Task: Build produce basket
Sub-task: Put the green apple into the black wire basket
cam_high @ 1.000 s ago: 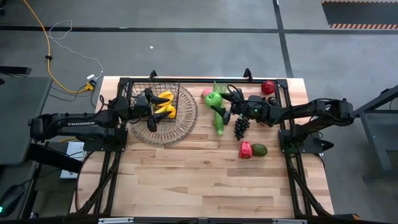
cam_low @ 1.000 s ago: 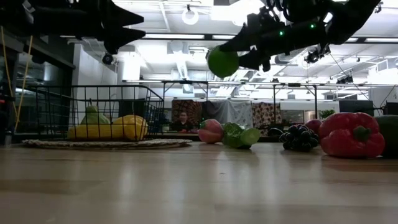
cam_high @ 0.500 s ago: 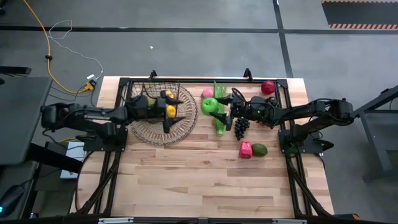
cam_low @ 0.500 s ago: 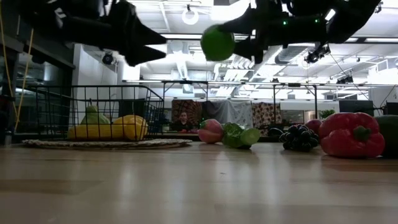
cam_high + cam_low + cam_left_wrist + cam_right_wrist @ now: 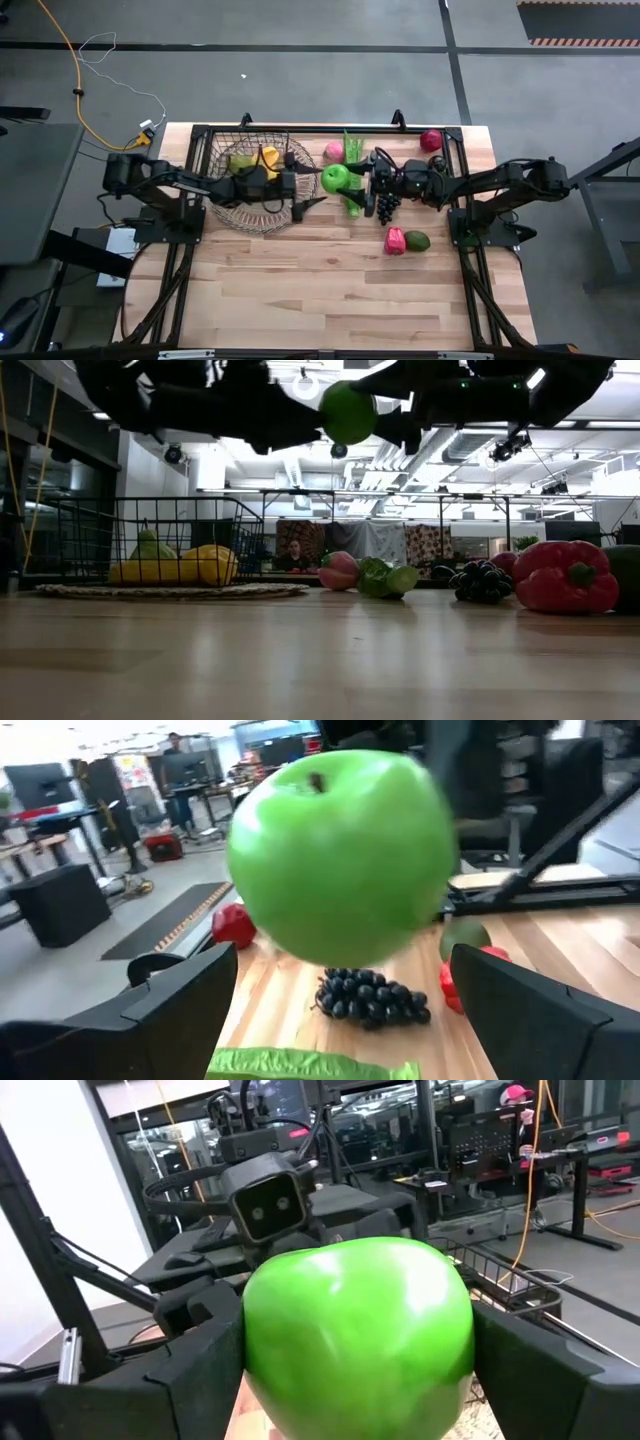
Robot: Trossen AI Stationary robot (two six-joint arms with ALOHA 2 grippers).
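The counter is pale wood planking with a black frame along its edges. A round wicker tray lies at its far left, and the wire basket sits on that tray. Directly on the wood lie a pink peach, a long green stalk, a bunch of grapes, a red apple, a red pepper and, touching it, an avocado. The near half carries nothing.

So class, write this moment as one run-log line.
right gripper: shut on green apple, held in the air | left gripper: open, facing the apple | basket: holds bananas | phase: handover
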